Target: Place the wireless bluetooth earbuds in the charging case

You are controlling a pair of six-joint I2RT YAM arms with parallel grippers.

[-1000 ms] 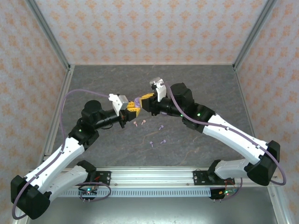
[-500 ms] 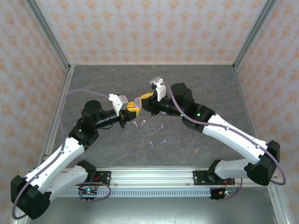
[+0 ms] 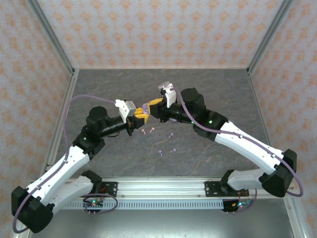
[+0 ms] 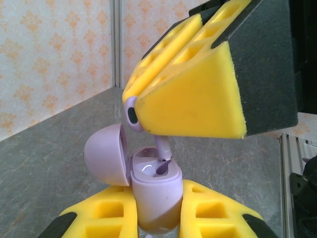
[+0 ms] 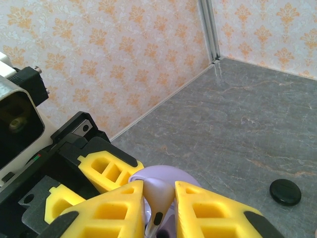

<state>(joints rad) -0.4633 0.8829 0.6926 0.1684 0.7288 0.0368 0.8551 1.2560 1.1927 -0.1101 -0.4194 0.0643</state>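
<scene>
Left gripper (image 3: 139, 119): closed tight on the lavender charging case (image 4: 157, 191), which stood upright with its lid (image 4: 104, 154) swung open.
Earbud (image 4: 132, 113): hung right above the case, stem near vertical, tip at the socket's mouth.
Right gripper (image 3: 148, 106): pinched shut on the bud's head, coming from the right.
Spare buds (image 3: 161, 152): lay loose on the table (image 3: 223, 89) below.

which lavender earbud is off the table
The lavender stemmed earbud pinched in the right gripper, stem at the open lavender case; the other three lie loose on the grey table.
</scene>
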